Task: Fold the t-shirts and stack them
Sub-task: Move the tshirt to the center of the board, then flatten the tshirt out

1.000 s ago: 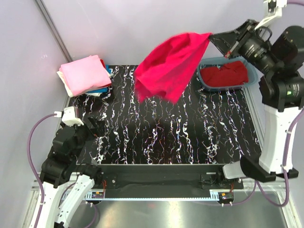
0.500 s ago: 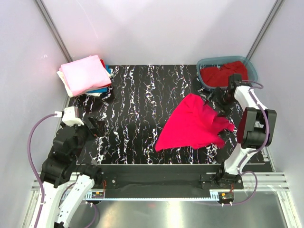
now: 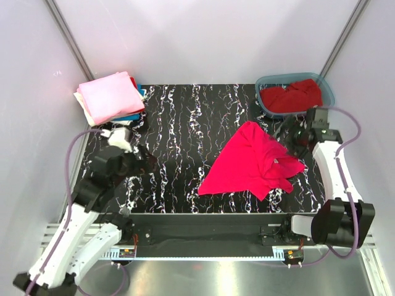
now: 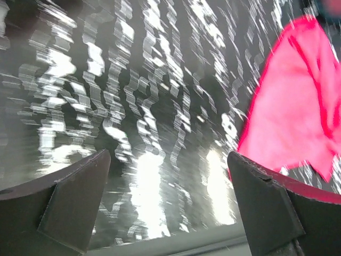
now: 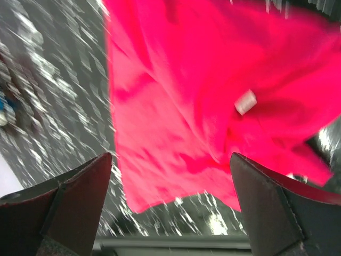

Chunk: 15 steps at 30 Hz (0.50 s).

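Note:
A bright pinkish-red t-shirt (image 3: 250, 161) lies crumpled and unfolded on the black marbled table (image 3: 185, 123), right of centre. My right gripper (image 3: 289, 137) hovers open just beyond the shirt's upper right edge and touches nothing. In the right wrist view the shirt (image 5: 213, 80) fills the space past the open right gripper (image 5: 170, 157), with its white neck label (image 5: 245, 101) showing. My left gripper (image 3: 143, 165) is open over bare table on the left. In the left wrist view the left gripper (image 4: 169, 157) holds nothing, and the shirt (image 4: 293, 106) lies off to the right.
A stack of folded t-shirts (image 3: 111, 95), light pink on top with cream, blue and red below, sits at the back left corner. A teal tub (image 3: 266, 105) at the back right holds a dark red t-shirt (image 3: 292, 97). Walls close in on both sides.
The right gripper opened and let go of the bright shirt, which it had brought down onto the table. The right arm came down low. The left arm moved a little to the right.

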Each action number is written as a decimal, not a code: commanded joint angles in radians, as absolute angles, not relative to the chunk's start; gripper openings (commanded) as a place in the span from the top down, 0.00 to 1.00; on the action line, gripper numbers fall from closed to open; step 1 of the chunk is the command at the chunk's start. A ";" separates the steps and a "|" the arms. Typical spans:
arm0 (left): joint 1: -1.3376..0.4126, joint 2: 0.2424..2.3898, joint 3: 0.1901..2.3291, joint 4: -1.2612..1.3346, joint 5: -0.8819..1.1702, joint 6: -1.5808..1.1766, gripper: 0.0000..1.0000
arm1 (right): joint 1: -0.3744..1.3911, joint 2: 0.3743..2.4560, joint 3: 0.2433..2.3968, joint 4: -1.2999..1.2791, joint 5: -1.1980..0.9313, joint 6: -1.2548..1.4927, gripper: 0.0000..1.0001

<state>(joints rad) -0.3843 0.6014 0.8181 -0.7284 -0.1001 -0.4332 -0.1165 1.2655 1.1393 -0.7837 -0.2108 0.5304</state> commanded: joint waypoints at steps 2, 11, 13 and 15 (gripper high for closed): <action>-0.558 0.738 0.738 -0.546 -0.058 -0.586 0.01 | -0.081 1.258 0.991 -0.733 -0.268 0.548 0.00; -1.049 1.164 0.808 -0.378 -0.250 -0.756 0.06 | 0.021 1.212 0.911 -0.726 -0.235 0.558 0.00; -1.083 1.257 0.810 -0.326 -0.242 -0.787 0.08 | 0.023 1.209 0.908 -0.727 -0.235 0.554 0.00; -1.100 1.322 0.824 -0.289 -0.233 -0.790 0.09 | 0.021 1.201 0.900 -0.724 -0.233 0.552 0.00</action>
<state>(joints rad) -1.0763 1.2537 0.7734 -0.4282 -0.1890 -0.7330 0.0124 1.2331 0.9092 -0.7513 -0.2295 0.5488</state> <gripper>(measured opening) 0.918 0.994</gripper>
